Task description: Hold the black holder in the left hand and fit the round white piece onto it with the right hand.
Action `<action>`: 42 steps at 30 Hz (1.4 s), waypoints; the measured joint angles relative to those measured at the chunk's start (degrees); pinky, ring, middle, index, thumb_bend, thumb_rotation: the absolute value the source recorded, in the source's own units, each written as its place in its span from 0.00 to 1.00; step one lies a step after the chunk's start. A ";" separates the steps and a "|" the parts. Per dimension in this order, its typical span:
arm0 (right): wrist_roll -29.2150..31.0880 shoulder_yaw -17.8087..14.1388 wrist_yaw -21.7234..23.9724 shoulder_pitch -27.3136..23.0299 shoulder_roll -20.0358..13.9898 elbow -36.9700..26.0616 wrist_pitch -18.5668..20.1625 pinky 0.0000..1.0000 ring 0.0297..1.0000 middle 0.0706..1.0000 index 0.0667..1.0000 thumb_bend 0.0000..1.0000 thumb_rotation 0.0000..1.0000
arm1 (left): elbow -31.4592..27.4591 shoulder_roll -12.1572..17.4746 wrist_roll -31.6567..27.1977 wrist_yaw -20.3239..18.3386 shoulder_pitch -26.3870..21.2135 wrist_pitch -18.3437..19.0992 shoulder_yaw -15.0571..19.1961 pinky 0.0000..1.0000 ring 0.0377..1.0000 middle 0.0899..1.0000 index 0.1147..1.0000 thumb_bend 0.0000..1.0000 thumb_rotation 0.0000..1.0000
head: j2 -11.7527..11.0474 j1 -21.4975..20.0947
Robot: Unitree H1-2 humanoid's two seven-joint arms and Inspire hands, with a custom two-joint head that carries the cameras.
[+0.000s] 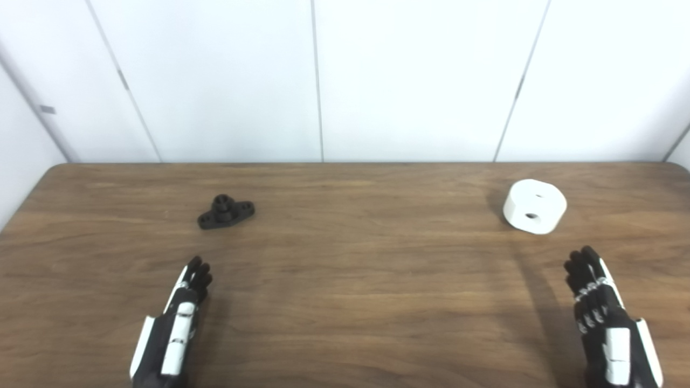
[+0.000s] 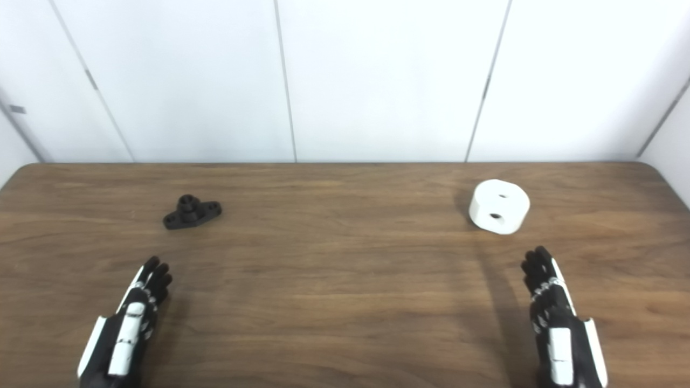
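Note:
The black holder [image 1: 226,211], a small flanged base with a short upright post, lies on the wooden table [image 1: 345,280] at the left. The round white piece [image 1: 535,206], a thick disc with holes in its top and side, lies at the right. My left hand [image 1: 178,318] is open and empty, fingers stretched forward, a short way in front of the holder. My right hand [image 1: 604,312] is open and empty, fingers stretched forward, just in front of the white piece. Neither hand touches anything. Both also show in the right eye view: the holder [image 2: 192,212] and the white piece [image 2: 499,206].
A white panelled wall [image 1: 345,81] stands right behind the table's far edge. The table's rounded far corners show at the left and right.

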 measured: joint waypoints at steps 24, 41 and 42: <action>1.11 -1.01 2.57 -0.54 -0.23 0.50 -0.54 1.00 1.00 0.99 0.98 0.59 1.00 | 0.44 -0.26 5.47 1.72 -0.15 -2.45 -1.30 0.94 0.92 0.93 0.95 0.37 0.84 | -3.61 11.26; 1.09 -1.79 2.43 -0.84 -0.22 0.80 -0.49 0.86 0.86 0.86 0.87 0.59 0.96 | 0.56 -0.31 6.46 2.22 -0.16 -2.49 -1.56 0.96 0.93 0.93 0.96 0.42 0.68 | -3.35 8.98; 1.09 -1.78 2.44 -0.83 -0.23 0.80 -0.50 0.86 0.86 0.87 0.87 0.63 0.96 | 0.53 -0.31 6.82 2.29 -0.13 -2.49 -1.59 0.94 0.93 0.93 0.96 0.41 0.65 | -3.34 8.63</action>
